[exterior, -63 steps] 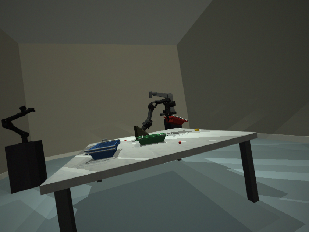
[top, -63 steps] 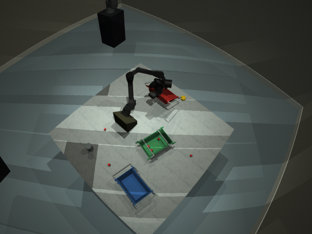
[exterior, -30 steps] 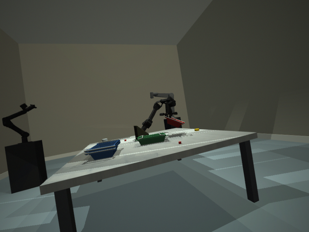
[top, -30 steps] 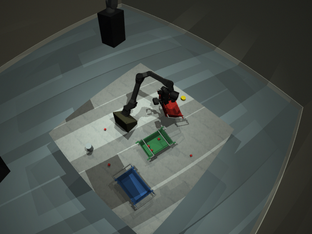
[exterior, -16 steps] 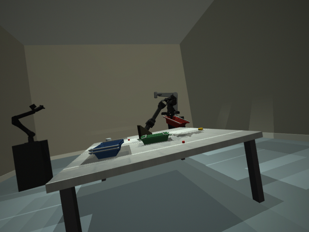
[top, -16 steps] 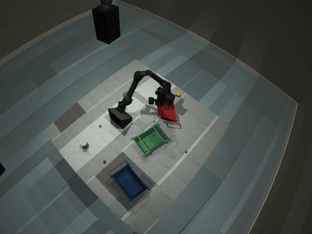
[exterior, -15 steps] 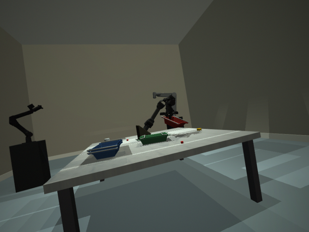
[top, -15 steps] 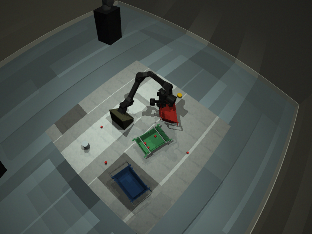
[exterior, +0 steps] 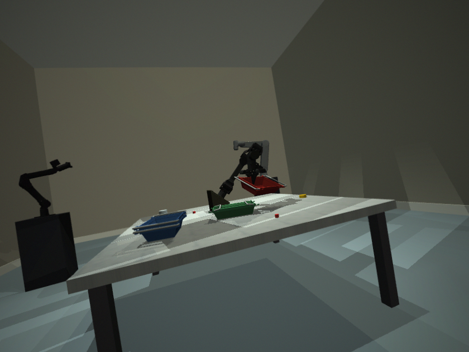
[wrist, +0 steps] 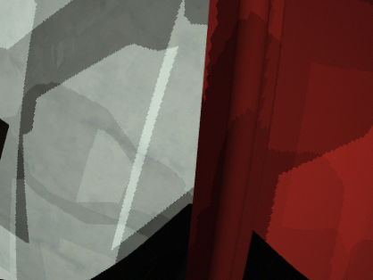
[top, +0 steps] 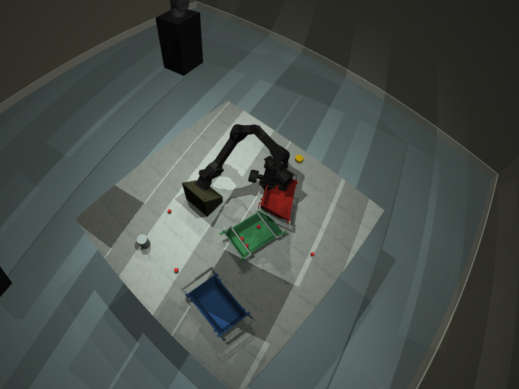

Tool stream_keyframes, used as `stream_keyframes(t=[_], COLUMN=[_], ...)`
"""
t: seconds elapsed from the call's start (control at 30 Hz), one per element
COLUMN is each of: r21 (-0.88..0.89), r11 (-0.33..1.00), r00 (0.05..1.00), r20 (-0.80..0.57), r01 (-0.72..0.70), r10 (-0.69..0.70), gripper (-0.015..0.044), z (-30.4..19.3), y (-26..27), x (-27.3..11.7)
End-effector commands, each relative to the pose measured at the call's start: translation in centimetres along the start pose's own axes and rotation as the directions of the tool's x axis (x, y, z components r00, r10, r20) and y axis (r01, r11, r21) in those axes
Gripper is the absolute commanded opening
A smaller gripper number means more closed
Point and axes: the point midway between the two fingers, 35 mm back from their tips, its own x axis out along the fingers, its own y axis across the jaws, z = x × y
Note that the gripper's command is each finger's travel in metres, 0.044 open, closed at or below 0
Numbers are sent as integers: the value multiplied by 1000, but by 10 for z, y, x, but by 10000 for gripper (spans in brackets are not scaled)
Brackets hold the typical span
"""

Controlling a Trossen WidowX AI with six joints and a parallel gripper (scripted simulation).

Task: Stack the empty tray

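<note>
The green tray (top: 263, 236) (exterior: 233, 209) stands mid-table and holds small red blocks (top: 258, 226). Its two wire bars (top: 268, 225) (top: 240, 242) lie in across its top. My gripper (top: 280, 179) (exterior: 253, 175) (wrist: 207, 218) is shut on the rim of the empty red tray (top: 278, 201) (exterior: 262, 184) (wrist: 321, 134). It holds the tray in the air, above the table, just behind and to the right of the green tray. In the wrist view the red wall runs between my dark fingers. The red tray's own bars stick out at its ends.
A blue tray (top: 217, 303) (exterior: 161, 226) with wire bars stands nearer the front. Loose red blocks (top: 169, 211) (top: 175, 270) (top: 312, 254) lie about. A yellow disc (top: 298, 158) (exterior: 302, 195), a grey cylinder (top: 142, 239) and the arm's base (top: 202, 199) also stand on the table.
</note>
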Motion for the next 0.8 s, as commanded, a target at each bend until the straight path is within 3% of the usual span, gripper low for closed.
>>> stream_keyframes(t=[0.0,0.77], r21=[87,464], r11=[996,886], r00=[1000,999], r20=[-10,29], r01=[20,18], r10=[-20,-36], gripper=[0,0], z=[-21,-116], y=[-2,17], x=[-8,-13])
